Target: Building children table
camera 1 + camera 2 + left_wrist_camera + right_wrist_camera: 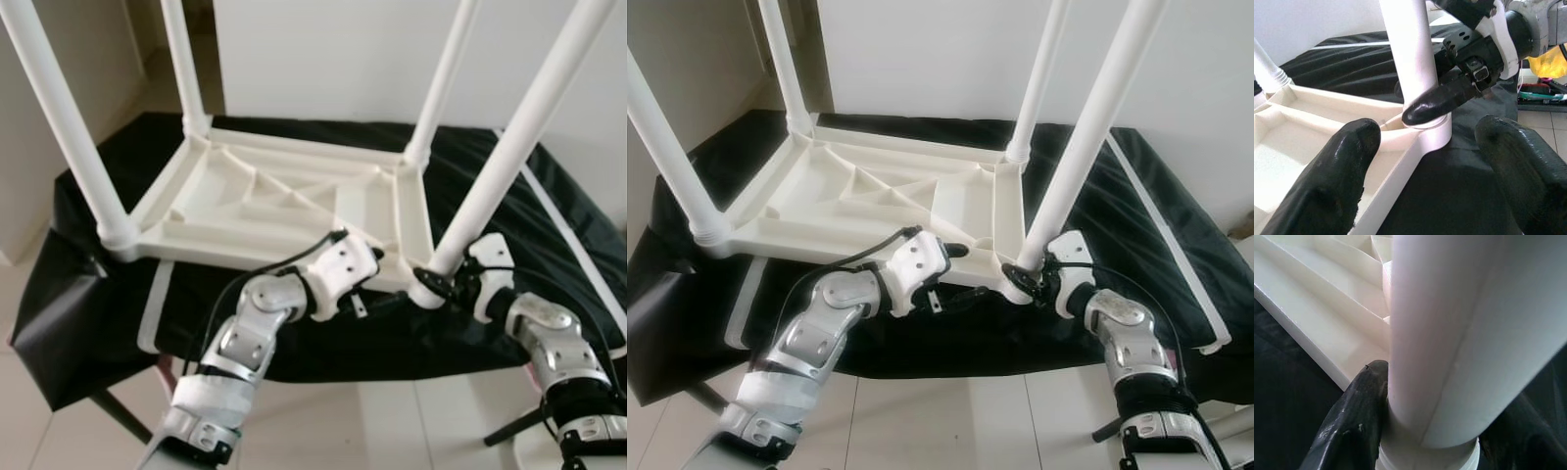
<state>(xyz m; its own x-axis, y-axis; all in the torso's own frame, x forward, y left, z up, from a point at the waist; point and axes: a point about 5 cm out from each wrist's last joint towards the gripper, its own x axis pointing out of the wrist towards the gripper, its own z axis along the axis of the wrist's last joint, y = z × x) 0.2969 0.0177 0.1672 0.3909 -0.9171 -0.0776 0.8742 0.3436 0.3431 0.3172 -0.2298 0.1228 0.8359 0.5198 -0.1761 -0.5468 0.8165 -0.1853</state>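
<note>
A white plastic children's tabletop (284,201) lies upside down on a black cloth-covered table (549,211), four white round plastic legs pointing up. The right gripper (438,284) has its fingers closed around the base of the near right leg (509,147) at its corner socket. The left gripper (377,262) hovers just beside that corner, near the tabletop's front edge, its fingers (1334,181) spread apart and empty.

A home room: tiled floor (392,421), plain white wall (333,59).

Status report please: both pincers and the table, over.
Right pincer shut on near-right leg at its socket. Left pincer open beside it. Table top upside down, four legs up.
</note>
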